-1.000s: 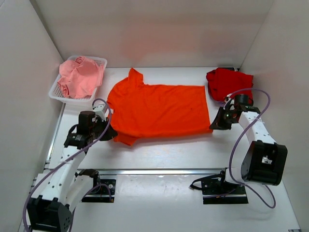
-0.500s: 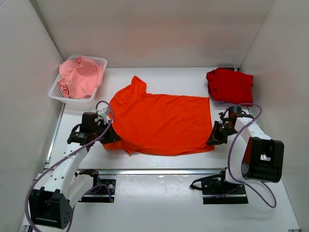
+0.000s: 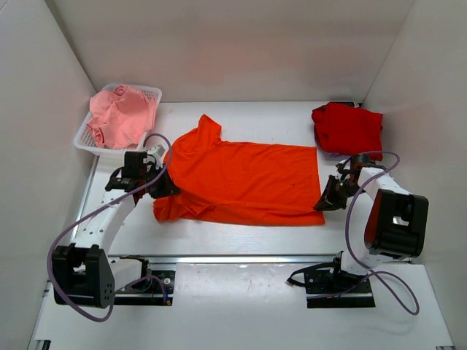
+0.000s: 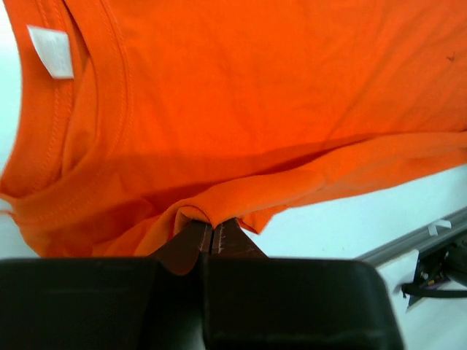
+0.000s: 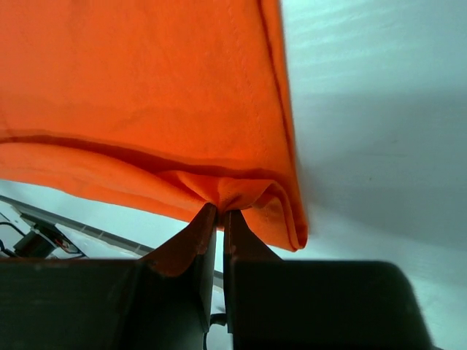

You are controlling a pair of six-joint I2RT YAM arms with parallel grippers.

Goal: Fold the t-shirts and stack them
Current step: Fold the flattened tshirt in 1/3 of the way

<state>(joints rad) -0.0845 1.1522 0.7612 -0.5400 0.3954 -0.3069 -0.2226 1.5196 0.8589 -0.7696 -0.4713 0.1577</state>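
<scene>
**Orange shirt's near edge drawn back from the rail**

Since half a second ago, your two arms have carried the near edge of the orange t-shirt (image 3: 248, 182) farther onto the table (image 3: 241, 237). The cloth now lies shallower, with a doubled band along its near side. Your left gripper (image 3: 162, 191) is clamped tight on a pinch of cloth near the collar end. Your right gripper (image 3: 326, 203) is pinched closed on the hem corner. The red t-shirt (image 3: 348, 127) sits folded at the far right, just beyond the right arm. The pink t-shirt (image 3: 120, 113) is heaped in the white mesh basket (image 3: 151, 92) at the far left, apart from the orange shirt.
</scene>
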